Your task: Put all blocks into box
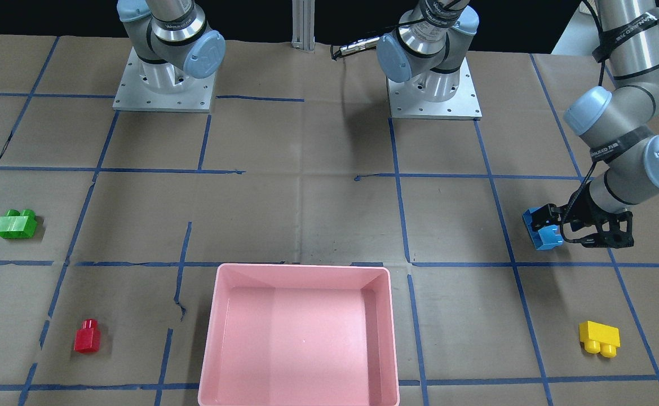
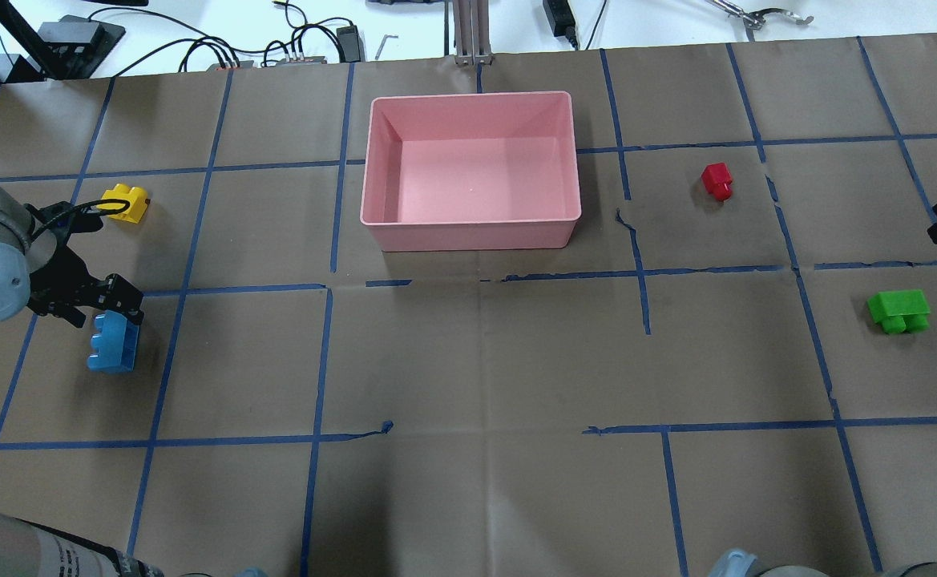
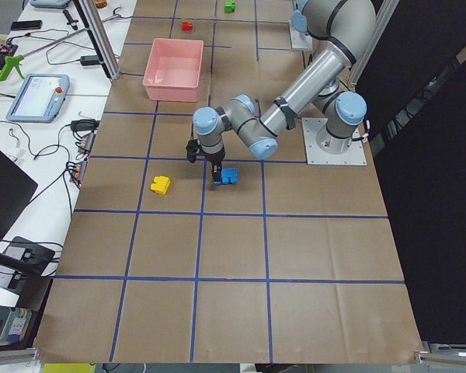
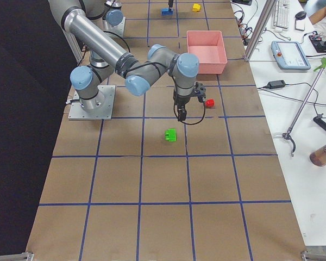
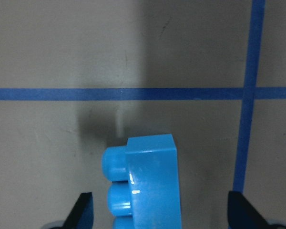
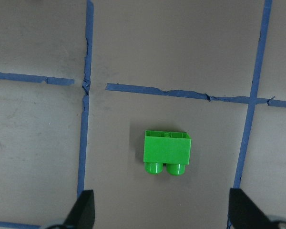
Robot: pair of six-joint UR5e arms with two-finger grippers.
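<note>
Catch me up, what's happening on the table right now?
The left gripper is down at the blue three-stud brick, its fingers open on either side of it, not yet closed. The right gripper hovers, open, over the green brick. The yellow brick and red brick lie on the table, and the pink box is empty.

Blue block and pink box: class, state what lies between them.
Nothing but bare brown paper and blue tape lines, in the overhead view, between blue block and pink box.
</note>
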